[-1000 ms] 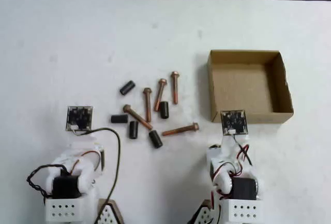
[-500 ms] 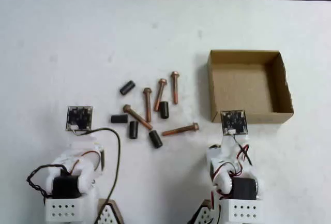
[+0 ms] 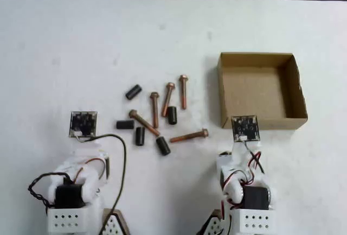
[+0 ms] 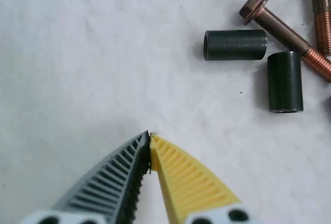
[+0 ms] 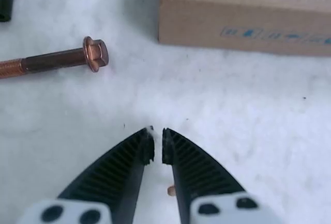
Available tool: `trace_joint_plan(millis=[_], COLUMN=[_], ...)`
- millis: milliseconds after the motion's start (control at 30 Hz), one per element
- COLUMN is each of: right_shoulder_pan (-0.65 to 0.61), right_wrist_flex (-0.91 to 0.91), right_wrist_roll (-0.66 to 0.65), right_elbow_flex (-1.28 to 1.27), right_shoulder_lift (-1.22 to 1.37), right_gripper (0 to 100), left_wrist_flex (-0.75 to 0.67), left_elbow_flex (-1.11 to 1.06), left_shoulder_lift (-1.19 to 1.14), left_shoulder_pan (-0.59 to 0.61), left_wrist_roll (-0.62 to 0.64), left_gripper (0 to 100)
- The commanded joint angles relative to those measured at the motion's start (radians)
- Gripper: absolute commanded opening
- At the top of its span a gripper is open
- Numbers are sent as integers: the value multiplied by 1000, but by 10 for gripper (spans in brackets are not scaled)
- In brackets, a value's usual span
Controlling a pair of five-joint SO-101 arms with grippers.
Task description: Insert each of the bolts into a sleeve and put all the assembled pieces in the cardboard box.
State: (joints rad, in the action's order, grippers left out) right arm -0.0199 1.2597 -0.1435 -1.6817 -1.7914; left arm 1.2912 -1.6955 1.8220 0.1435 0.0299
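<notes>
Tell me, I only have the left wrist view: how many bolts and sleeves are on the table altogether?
Observer: Five bolts and five sleeves, all loose, none joined.
Operator: Where is the cardboard box?
Observer: The cardboard box sits to the right of them, just beyond the right gripper.
Operator: Is that gripper holding anything?
Observer: No, it is shut on nothing; the nearest bolt lies apart from it, untouched.
</notes>
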Motion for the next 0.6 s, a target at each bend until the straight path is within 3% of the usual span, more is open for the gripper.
trace_joint_plan(millis=[0, 300, 567], right_shoulder_pan=[-2, -10, -8], right_wrist_flex=[-35, -119, -120], right_wrist_roll=[3, 2, 2], right_elbow_flex=[-9, 6, 210], right_shoulder_lift=[-7, -7, -7], right_gripper=[24, 28, 28], left_wrist_flex=[-5, -5, -5], left_elbow_flex=[3, 3, 3], left_shoulder_lift=[7, 7, 7], left_shoulder_pan=[5, 5, 5], left_wrist_roll=[11, 11, 11], left_gripper=[23, 23, 23])
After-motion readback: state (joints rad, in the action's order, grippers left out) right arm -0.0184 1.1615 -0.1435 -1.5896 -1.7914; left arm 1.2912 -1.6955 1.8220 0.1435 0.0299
